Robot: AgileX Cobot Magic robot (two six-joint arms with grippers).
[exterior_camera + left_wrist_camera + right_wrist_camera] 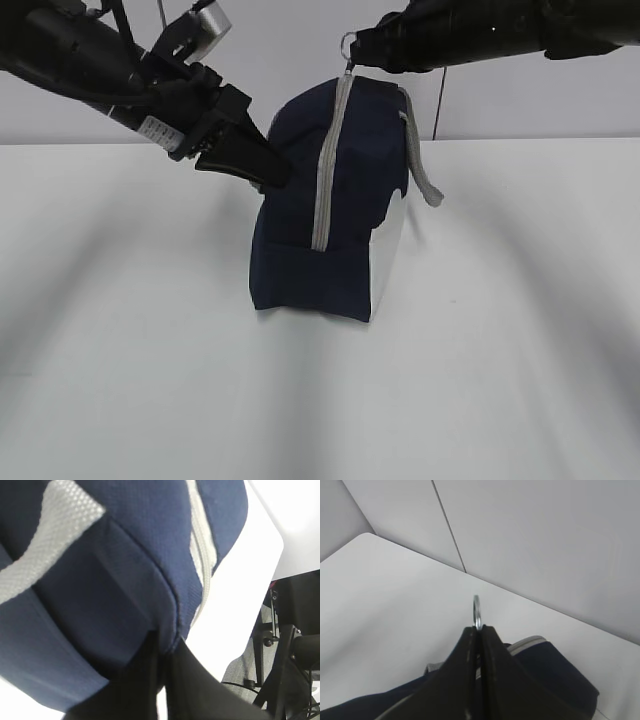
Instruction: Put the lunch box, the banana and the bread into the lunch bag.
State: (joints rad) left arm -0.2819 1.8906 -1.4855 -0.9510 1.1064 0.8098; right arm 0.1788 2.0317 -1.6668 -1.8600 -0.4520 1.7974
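Upright on the tabletop (120,380): lunch bag (300,270), grey zipper (328,170) running vertically. Metal ring pull (348,45) at the top, pinched by right fingers (477,630). Left fingers (262,165) pressed onto bag's left fabric. Food unseen.

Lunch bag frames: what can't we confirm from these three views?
- Contents of the lunch bag: the closed zipper hides them in all views.
- Lunch box, banana, bread: in no view.
- Bag's far side: exterior view, hidden by the bag itself.
- Left tool grip: left wrist view, fabric covers the tips.
- Ring pull: right wrist view, lower part hidden between the right tool fingers.
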